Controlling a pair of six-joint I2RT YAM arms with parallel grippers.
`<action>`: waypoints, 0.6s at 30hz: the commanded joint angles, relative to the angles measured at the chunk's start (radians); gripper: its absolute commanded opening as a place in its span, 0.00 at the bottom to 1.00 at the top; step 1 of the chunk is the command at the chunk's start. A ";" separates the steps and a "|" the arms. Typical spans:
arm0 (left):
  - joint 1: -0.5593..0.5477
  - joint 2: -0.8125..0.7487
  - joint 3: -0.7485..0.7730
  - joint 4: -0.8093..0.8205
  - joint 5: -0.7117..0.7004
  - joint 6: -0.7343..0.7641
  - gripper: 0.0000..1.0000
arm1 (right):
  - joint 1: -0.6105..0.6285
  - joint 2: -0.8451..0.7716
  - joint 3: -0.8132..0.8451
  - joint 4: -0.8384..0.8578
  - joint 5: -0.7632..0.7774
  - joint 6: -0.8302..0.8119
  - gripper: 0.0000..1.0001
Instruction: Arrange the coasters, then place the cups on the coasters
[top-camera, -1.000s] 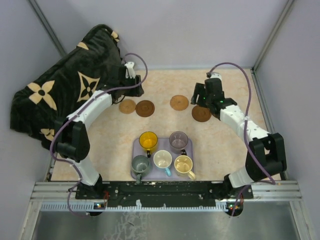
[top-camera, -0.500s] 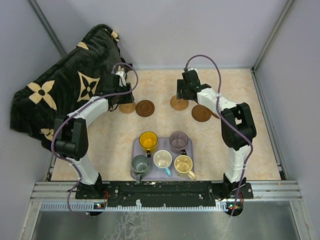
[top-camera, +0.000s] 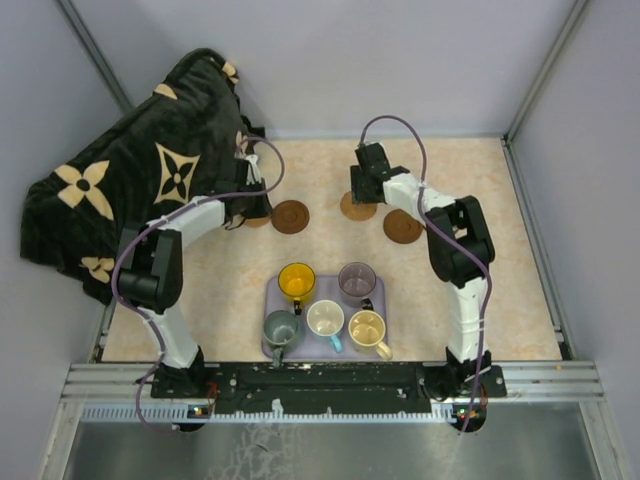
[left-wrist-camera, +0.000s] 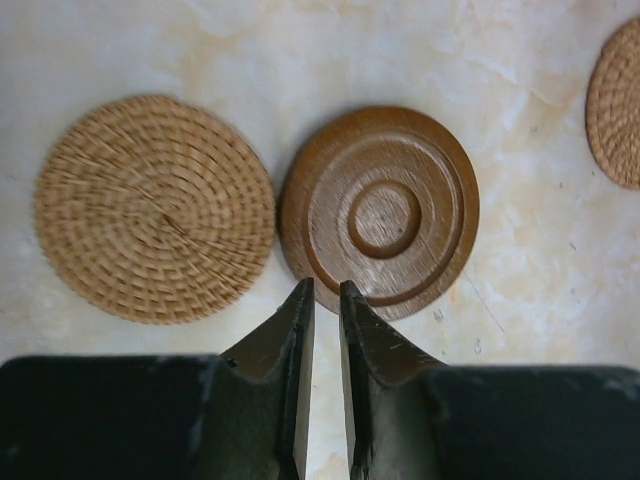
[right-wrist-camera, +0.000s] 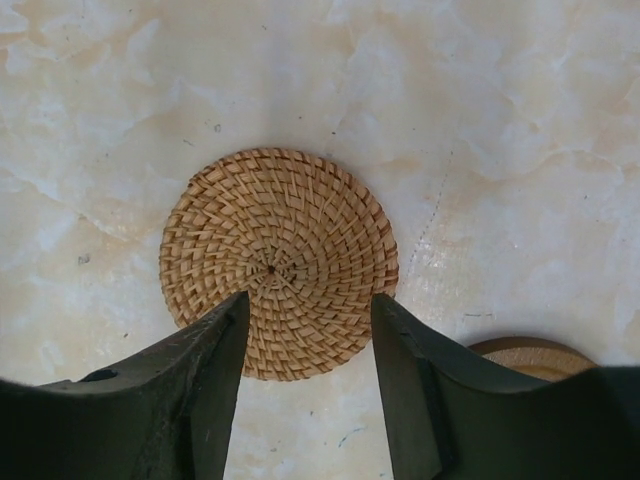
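Observation:
Several round coasters lie in a row at the back of the table. In the left wrist view I see a woven tan coaster (left-wrist-camera: 155, 208) beside a dark brown wooden coaster (left-wrist-camera: 380, 210). My left gripper (left-wrist-camera: 322, 290) is shut, its tips at the brown coaster's (top-camera: 290, 217) near rim, with nothing held. My right gripper (right-wrist-camera: 310, 300) is open, and its fingers straddle the near edge of another woven tan coaster (right-wrist-camera: 278, 262). A fourth coaster (top-camera: 402, 226), dark brown, lies to its right. The cups stand together on a lavender tray (top-camera: 327, 287): yellow (top-camera: 297, 281), purple (top-camera: 356, 281), grey-green (top-camera: 281, 328), white (top-camera: 325, 320) and cream (top-camera: 367, 330).
A black blanket (top-camera: 140, 170) with tan flower shapes is heaped at the back left, close to my left arm. Grey walls enclose the table at the back and on both sides. Both arm bases sit on the metal rail (top-camera: 330, 385) at the near edge.
My left gripper has closed and shifted toward the brown coaster. My right arm swung left from the right-hand dark coaster to the woven tan one, and its jaws narrowed a little.

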 joint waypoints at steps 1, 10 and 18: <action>-0.040 -0.013 -0.042 0.017 0.053 -0.014 0.22 | 0.005 0.015 0.029 0.013 -0.008 -0.033 0.49; -0.085 0.039 -0.011 0.016 0.054 -0.012 0.21 | 0.008 0.032 0.009 0.024 -0.006 -0.062 0.35; -0.103 0.108 0.037 0.018 0.065 -0.015 0.22 | 0.013 0.071 0.024 0.015 -0.030 -0.066 0.32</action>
